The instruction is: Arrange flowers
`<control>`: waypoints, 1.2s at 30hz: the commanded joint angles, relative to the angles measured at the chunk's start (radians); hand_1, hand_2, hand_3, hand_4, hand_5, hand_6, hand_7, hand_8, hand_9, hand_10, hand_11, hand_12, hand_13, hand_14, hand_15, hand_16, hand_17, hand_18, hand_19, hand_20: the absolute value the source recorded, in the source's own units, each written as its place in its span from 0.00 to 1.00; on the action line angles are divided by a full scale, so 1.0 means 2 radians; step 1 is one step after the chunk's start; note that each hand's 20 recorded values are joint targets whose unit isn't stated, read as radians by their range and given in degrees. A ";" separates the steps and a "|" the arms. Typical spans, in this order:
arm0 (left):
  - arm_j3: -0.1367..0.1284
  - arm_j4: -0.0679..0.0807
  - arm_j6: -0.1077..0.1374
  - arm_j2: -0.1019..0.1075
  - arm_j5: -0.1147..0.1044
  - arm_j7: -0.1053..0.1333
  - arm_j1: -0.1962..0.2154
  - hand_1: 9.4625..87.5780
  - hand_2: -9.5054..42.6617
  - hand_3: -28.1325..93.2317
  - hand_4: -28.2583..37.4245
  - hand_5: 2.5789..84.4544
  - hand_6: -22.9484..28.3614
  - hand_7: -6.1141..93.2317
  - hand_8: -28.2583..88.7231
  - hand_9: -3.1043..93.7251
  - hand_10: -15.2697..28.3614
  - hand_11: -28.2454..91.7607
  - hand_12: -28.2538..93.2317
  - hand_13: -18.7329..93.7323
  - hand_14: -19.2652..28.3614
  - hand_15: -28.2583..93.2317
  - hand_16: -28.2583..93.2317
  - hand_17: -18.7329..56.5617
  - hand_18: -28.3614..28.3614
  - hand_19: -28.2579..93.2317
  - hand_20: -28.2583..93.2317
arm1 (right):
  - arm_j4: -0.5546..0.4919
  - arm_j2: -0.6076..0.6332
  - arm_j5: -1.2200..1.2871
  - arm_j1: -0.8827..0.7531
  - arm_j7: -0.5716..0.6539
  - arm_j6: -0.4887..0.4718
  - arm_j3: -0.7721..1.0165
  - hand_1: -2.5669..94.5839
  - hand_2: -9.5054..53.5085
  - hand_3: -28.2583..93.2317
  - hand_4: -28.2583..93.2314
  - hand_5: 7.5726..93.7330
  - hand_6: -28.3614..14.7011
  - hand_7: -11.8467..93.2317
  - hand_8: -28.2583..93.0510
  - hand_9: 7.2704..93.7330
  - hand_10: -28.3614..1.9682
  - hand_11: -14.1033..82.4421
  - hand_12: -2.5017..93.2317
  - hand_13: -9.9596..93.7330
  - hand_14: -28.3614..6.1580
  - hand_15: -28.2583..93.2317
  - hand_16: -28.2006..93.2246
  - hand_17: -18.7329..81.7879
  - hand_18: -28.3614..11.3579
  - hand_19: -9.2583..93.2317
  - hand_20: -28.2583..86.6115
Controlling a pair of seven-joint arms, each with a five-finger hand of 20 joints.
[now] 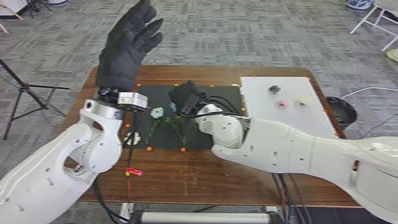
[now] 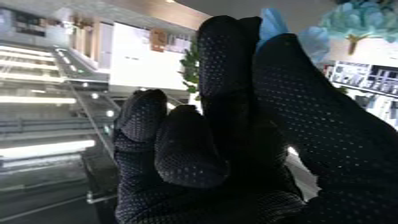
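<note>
Basically, grey floor w/ streaky woven-looking carpet (image 1: pixel 222 45) all round; on it a brown table w/ smooth wood top (image 1: pixel 178 172); over that, two glossy white rounded-shell arms, right arm (image 1: pixel 302 145) bent across from the R, left arm (image 1: pixel 58 170) reaching in at the L; spindly black tripod w/ thin splayed legs (image 1: pixel 27 87) L of table.

On the tabletop, flat white rectangular sheet (image 1: pixel 298 85) to the R, matte black rectangular mat (image 1: pixel 156 93) nr the middle; small orange bits dot the edges of both.

Left hand (image 1: pixel 120 62), black fabric, is raised at the table's L side, fingers straight & a bit spread; right hand (image 1: pixel 185 97) is over the mat; in wrist view, that right hand (image 2: pixel 226 70), dotted knit glove, has thumb & fingertip pinching a pale-blue thin-petalled flower (image 2: pixel 271 25), other fingers curled; a teal flower w/ layered, pleated petals (image 2: pixel 355 20) is nearby.

Thin green stems (image 1: pixel 184 132) lie lengthwise on mat, incl. one w/ a pale mint bloom (image 1: pixel 157 112); round off-white bloom (image 1: pixel 132 138) nr mat's L edge; on the sheet, small dark ruffled bloom (image 1: pixel 274 89), then fuzzy pink bloom (image 1: pixel 282 103) beside pale-yellow bloom (image 1: pixel 303 102).
</note>
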 commanded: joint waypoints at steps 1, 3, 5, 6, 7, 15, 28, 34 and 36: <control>-0.003 0.002 -0.007 -0.005 0.000 -0.004 0.001 0.20 0.09 0.79 0.02 0.29 0.47 0.21 0.18 0.24 0.56 0.35 0.40 0.31 0.68 0.37 0.30 0.08 0.83 0.49 0.34 | -0.017 0.014 -0.011 -0.002 -0.004 0.003 0.008 0.48 0.00 0.92 0.04 0.72 0.70 0.49 0.23 0.83 0.73 0.35 0.51 0.78 0.64 0.98 0.46 0.53 0.25 0.93 0.62; -0.003 0.002 -0.008 -0.006 0.001 -0.005 0.002 0.20 0.09 0.79 0.02 0.29 0.47 0.21 0.18 0.24 0.56 0.35 0.40 0.31 0.68 0.37 0.30 0.08 0.83 0.49 0.34 | -0.021 0.015 -0.009 0.001 -0.006 0.006 0.003 0.47 0.00 0.92 0.04 0.72 0.69 0.48 0.23 0.83 0.73 0.35 0.51 0.78 0.63 0.98 0.46 0.53 0.26 0.93 0.62; -0.003 0.003 -0.009 -0.007 0.001 -0.006 0.001 0.20 0.09 0.79 0.02 0.29 0.47 0.21 0.18 0.24 0.56 0.35 0.40 0.31 0.68 0.37 0.30 0.08 0.83 0.49 0.34 | -0.025 0.017 -0.010 0.001 -0.007 0.007 0.003 0.47 0.00 0.92 0.04 0.72 0.69 0.48 0.23 0.83 0.73 0.35 0.51 0.78 0.63 0.98 0.46 0.53 0.25 0.93 0.62; -0.003 0.003 -0.009 -0.007 0.001 -0.006 0.001 0.20 0.09 0.79 0.02 0.29 0.47 0.21 0.18 0.24 0.56 0.35 0.40 0.31 0.68 0.37 0.30 0.08 0.83 0.49 0.34 | -0.027 0.018 -0.009 -0.001 -0.009 0.005 0.005 0.47 0.00 0.92 0.04 0.72 0.69 0.48 0.23 0.83 0.73 0.35 0.51 0.78 0.63 0.98 0.46 0.52 0.25 0.93 0.62; -0.004 0.002 -0.009 -0.007 0.001 -0.006 0.002 0.20 0.09 0.79 0.02 0.29 0.47 0.21 0.18 0.24 0.56 0.35 0.40 0.31 0.68 0.37 0.30 0.08 0.83 0.49 0.34 | -0.029 0.019 -0.006 0.001 -0.009 0.008 0.002 0.46 0.00 0.92 0.04 0.71 0.69 0.48 0.23 0.82 0.73 0.35 0.51 0.78 0.63 0.98 0.46 0.52 0.25 0.93 0.62; -0.007 0.002 -0.010 -0.008 0.003 -0.008 0.005 0.20 0.09 0.79 0.02 0.29 0.47 0.22 0.18 0.24 0.56 0.35 0.40 0.31 0.68 0.37 0.30 0.08 0.83 0.49 0.34 | -0.040 0.025 -0.009 -0.002 -0.011 0.008 0.002 0.45 0.00 0.92 0.04 0.70 0.69 0.48 0.22 0.81 0.71 0.35 0.50 0.77 0.62 0.98 0.46 0.52 0.25 0.92 0.63; -0.025 -0.005 -0.006 -0.012 0.003 -0.008 0.030 0.20 0.09 0.79 0.02 0.29 0.47 0.22 0.18 0.24 0.56 0.35 0.40 0.31 0.68 0.37 0.30 0.08 0.83 0.49 0.34 | -0.072 0.107 -0.007 -0.028 0.025 -0.064 0.102 0.34 0.02 0.96 0.06 0.49 0.61 0.39 0.11 0.53 0.54 0.47 0.27 0.71 0.58 0.99 0.45 0.47 0.24 0.89 0.64; -0.042 -0.008 0.005 -0.014 0.000 -0.011 0.054 0.20 0.09 0.79 0.02 0.29 0.47 0.22 0.18 0.24 0.57 0.35 0.40 0.31 0.68 0.37 0.30 0.08 0.83 0.49 0.34 | -0.112 0.208 0.024 -0.065 0.032 -0.148 0.179 0.28 0.00 0.95 0.01 0.25 0.49 0.29 0.15 0.27 0.43 0.36 0.25 0.53 0.46 0.96 0.38 0.37 0.23 0.82 0.63; -0.048 -0.011 0.005 -0.012 0.000 -0.011 0.065 0.20 0.09 0.79 0.02 0.29 0.47 0.22 0.18 0.24 0.57 0.35 0.40 0.31 0.68 0.37 0.30 0.08 0.83 0.49 0.34 | -0.130 0.240 0.041 -0.094 0.040 -0.165 0.209 0.27 0.00 0.94 0.00 0.21 0.47 0.25 0.16 0.24 0.42 0.31 0.25 0.52 0.45 0.94 0.36 0.37 0.23 0.82 0.64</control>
